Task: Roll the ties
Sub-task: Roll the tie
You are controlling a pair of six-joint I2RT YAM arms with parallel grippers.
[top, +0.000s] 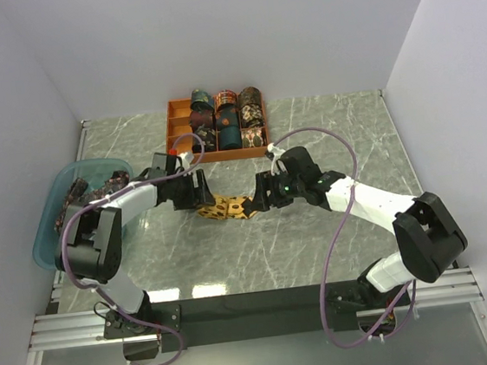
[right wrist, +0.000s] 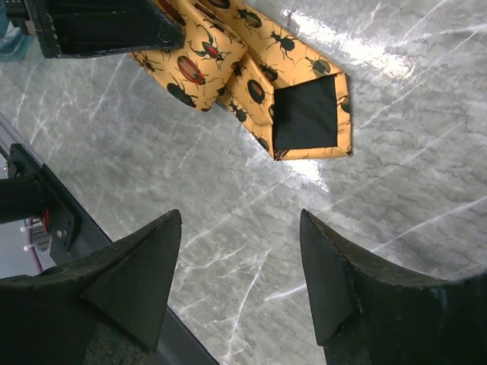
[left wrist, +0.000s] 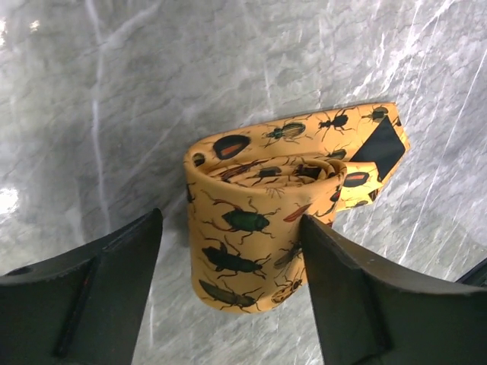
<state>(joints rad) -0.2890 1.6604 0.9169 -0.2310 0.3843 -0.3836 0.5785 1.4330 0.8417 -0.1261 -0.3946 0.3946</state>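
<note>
The grey-green marbled counter (top: 260, 259) looks slick, so a one-sided push from the left claw (left wrist: 228, 236) could skid the roll away instead of gripping it. That claw stands spread, one jaw on each side of the mustard-gold fabric tie printed with dark beetles (left wrist: 251, 198). The tie sits wound into a loose coil on the counter between the jaws. The jaw on the right of the wrist view looks at or very near the cloth, and the other is apart from it. If the jaws meet the coil unevenly, I judge the layers could telescope or the coil flatten. A squeeze too low or too light could let it spring open on lifting. The tie's pointed end, black lining up, lies unwound just ahead of the right claw (right wrist: 242, 228), which is spread and holds nothing. Left free, that tail could drag and unwind the coil, or catch under a jaw.

Counted:
- one counter
- one translucent blue plastic basin (top: 42, 240), out beyond the left claw's outer side, holding a dark heap of ties whose number I cannot tell
- one orange compartment tray (top: 176, 124), well ahead of both claws, with at least six rolled ties, too small to count surely
- two claws
- one gold tie on the counter
</note>
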